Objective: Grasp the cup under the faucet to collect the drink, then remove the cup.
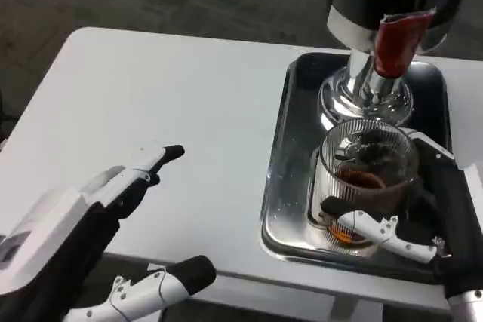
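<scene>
In the head view, the clear ribbed glass cup point(367, 175) stands upright, mouth up, at lower right on the shiny metal tray point(281, 186), holding dark amber drink. The right hand point(423, 216) wraps it, wrist cut off by the frame. The chrome dispenser with red faucet handle point(398, 39) is cropped at the top. At lower left, over the white tabletop point(173, 111), the left hand point(113, 224) holds nothing, fingers apart.
</scene>
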